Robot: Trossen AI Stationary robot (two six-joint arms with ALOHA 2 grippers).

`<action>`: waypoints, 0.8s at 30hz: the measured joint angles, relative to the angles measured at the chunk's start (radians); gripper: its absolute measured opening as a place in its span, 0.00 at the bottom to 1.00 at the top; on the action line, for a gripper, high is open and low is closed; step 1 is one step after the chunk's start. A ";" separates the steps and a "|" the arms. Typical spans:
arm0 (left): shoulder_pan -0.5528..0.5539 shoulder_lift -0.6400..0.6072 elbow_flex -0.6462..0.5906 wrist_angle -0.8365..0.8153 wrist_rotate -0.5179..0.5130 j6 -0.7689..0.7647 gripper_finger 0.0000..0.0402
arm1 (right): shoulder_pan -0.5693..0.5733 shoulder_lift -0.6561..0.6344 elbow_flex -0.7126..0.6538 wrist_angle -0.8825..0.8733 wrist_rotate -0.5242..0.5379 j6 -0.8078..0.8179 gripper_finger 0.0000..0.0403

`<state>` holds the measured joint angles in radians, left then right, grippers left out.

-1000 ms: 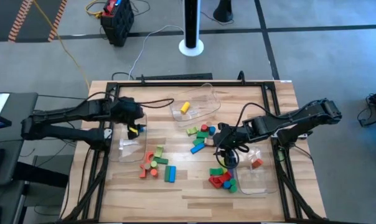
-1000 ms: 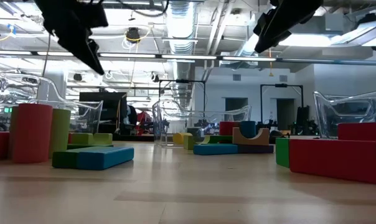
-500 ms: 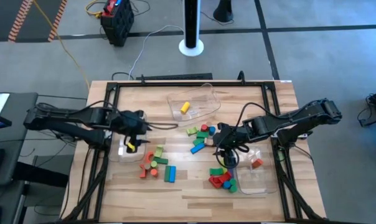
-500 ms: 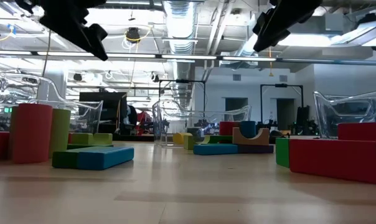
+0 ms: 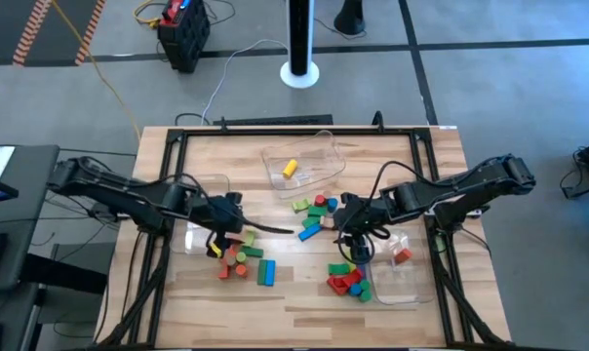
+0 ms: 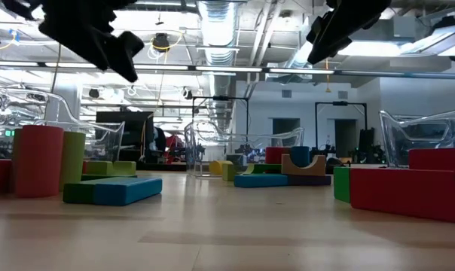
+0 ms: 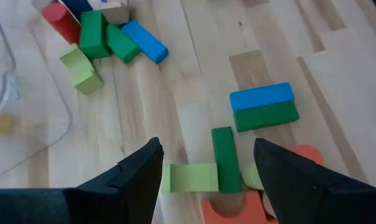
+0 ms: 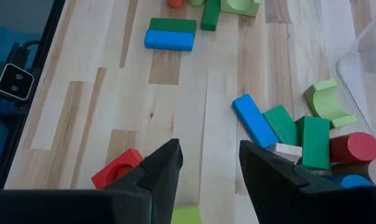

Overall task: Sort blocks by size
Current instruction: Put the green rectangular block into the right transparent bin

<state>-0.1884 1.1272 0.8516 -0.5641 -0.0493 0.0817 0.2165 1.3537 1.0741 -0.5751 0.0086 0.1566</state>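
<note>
- The blocks (image 5: 316, 216) lie in three loose clusters across the middle of the wooden surface (image 5: 294, 297), with red, green, blue, orange and yellow pieces visible from above.
- A left cluster toward the near edge includes a blue bar (image 7: 262, 97) lying flush against a dark green bar (image 7: 266, 116), a slimmer dark green bar (image 7: 224, 158) and a pale green block (image 7: 189, 177).
- A central cluster holds a blue bar (image 8: 254, 120), green bars, a pale green arch (image 8: 325, 101) and a red cylinder (image 8: 355, 147).
- A third heap of red and green blocks (image 5: 348, 280) sits near the near edge, right of centre; a red arch (image 8: 116, 169) shows among them.
- One yellow block (image 5: 290, 168) lies inside a clear bin (image 5: 319, 148) near the far edge; an orange block (image 5: 402, 256) lies in a clear bin (image 5: 407, 291) at the right.
- The left end effector (image 5: 222, 226) hangs over the left cluster, fingers spread wide, holding nothing.
- The right end effector (image 5: 351, 232) hangs between the central cluster and the near heap, fingers parted, empty.
</note>
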 joint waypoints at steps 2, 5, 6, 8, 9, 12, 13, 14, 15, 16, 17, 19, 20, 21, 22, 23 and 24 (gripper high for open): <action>-0.001 0.035 0.000 0.005 0.000 -0.002 0.61 | 0.000 0.000 0.000 0.001 0.000 0.000 0.49; -0.001 0.080 0.000 0.008 -0.001 -0.003 0.61 | 0.000 0.000 0.000 0.000 0.000 0.001 0.49; -0.001 0.091 0.000 0.011 -0.001 -0.003 0.61 | 0.000 0.000 0.000 0.001 0.000 0.002 0.49; -0.001 0.113 0.000 0.020 -0.001 -0.006 0.61 | 0.000 0.000 0.000 0.000 0.000 0.003 0.49; -0.001 0.124 0.000 0.029 -0.001 -0.009 0.61 | 0.000 0.000 0.000 0.000 0.000 0.003 0.49; -0.001 0.152 0.000 0.057 -0.002 -0.014 0.61 | 0.000 0.000 0.000 0.000 0.000 0.003 0.49; 0.000 0.160 0.000 0.062 -0.002 -0.015 0.61 | 0.000 0.000 0.000 -0.001 0.000 0.003 0.49; 0.000 0.169 0.000 0.067 -0.002 -0.015 0.61 | 0.000 0.000 0.000 -0.001 0.000 0.003 0.49; 0.000 0.175 0.000 0.067 -0.002 -0.015 0.61 | 0.000 0.000 0.000 -0.001 0.000 0.003 0.49; 0.000 0.184 0.000 0.067 -0.002 -0.015 0.61 | 0.000 0.000 0.000 -0.001 0.000 0.003 0.49; 0.000 0.190 0.000 0.067 -0.002 -0.015 0.61 | 0.000 0.000 0.000 -0.001 0.000 0.003 0.49; 0.000 0.202 0.000 0.067 -0.002 -0.015 0.61 | 0.000 0.000 0.000 -0.003 0.000 0.003 0.49; 0.000 0.203 0.000 0.066 -0.002 -0.016 0.61 | 0.000 0.000 0.000 -0.004 0.000 0.003 0.49; 0.000 0.204 0.000 0.067 -0.002 -0.018 0.61 | 0.000 0.000 0.000 -0.006 0.000 0.003 0.49; 0.000 0.210 0.000 0.077 -0.002 -0.021 0.61 | 0.000 0.000 0.000 -0.009 0.000 0.004 0.49; 0.000 0.214 0.000 0.091 -0.002 -0.024 0.61 | 0.000 0.000 0.000 -0.014 0.000 0.008 0.49; 0.000 0.217 0.000 0.098 -0.002 -0.026 0.61 | 0.000 0.000 0.000 -0.019 -0.001 0.012 0.49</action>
<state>-0.1886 1.3445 0.8516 -0.4664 -0.0517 0.0555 0.2165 1.3537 1.0744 -0.5936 0.0081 0.1686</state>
